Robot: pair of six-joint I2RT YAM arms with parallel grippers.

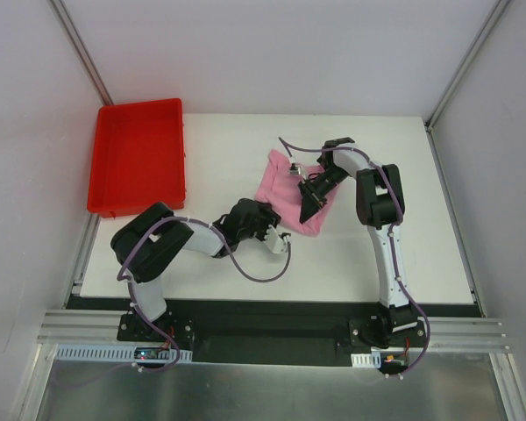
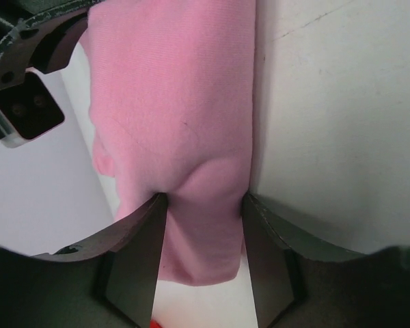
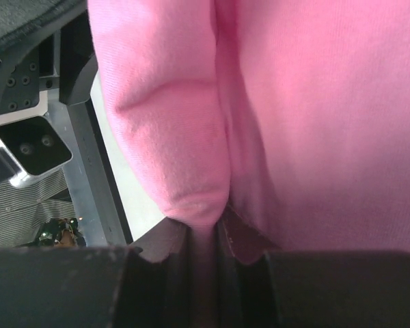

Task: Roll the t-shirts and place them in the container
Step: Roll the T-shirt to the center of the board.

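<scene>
The light-pink t-shirt [image 1: 280, 180] lies bundled on the white table, right of the middle. My left gripper [image 1: 280, 237] reaches its near left corner. In the left wrist view a thick fold of the t-shirt [image 2: 178, 102] runs between the fingers, and the left gripper [image 2: 203, 198] is closing on it, both fingertips pressing into the cloth. My right gripper [image 1: 311, 203] sits over the bundle's right side. In the right wrist view the right gripper [image 3: 203, 220] is shut on a thin pinch of the t-shirt [image 3: 314, 123], with a rounded fold bulging just ahead of the jaws.
An empty red tray [image 1: 138, 162] stands at the table's back left corner. Purple cables loop beside both arms. Grey walls close in the left, right and back sides. The black strip and metal rail run along the near edge.
</scene>
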